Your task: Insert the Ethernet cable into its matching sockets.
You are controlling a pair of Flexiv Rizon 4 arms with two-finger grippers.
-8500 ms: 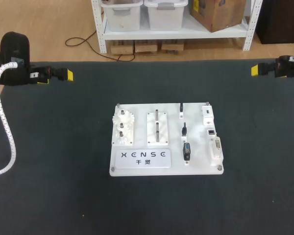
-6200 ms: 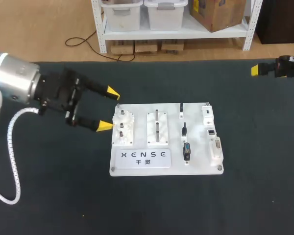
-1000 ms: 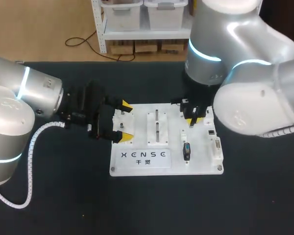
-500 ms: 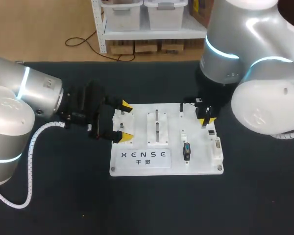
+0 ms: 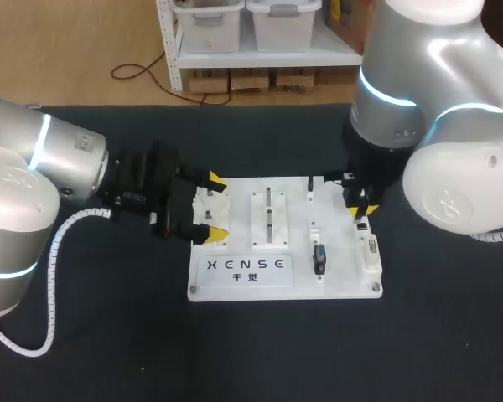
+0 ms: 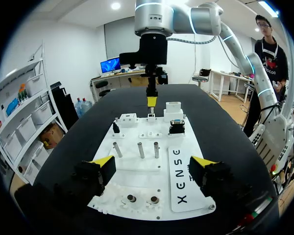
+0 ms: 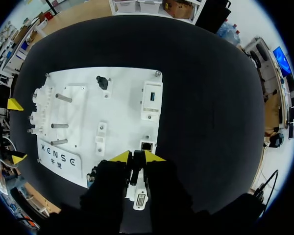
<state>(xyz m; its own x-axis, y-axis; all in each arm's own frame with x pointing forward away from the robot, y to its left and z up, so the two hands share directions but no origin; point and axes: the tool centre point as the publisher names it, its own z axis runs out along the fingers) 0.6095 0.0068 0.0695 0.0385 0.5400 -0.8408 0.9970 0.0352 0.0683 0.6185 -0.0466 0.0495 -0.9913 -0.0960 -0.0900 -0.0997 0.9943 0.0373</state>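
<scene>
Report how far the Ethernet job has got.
Done: the Ethernet plug is clamped in the right gripper, not resting on the board. In hand: that gripper hangs close by the Ethernet socket, with the plug not yet seated. The left gripper sits open at the board's left end. Left: line up and push the plug home.
</scene>
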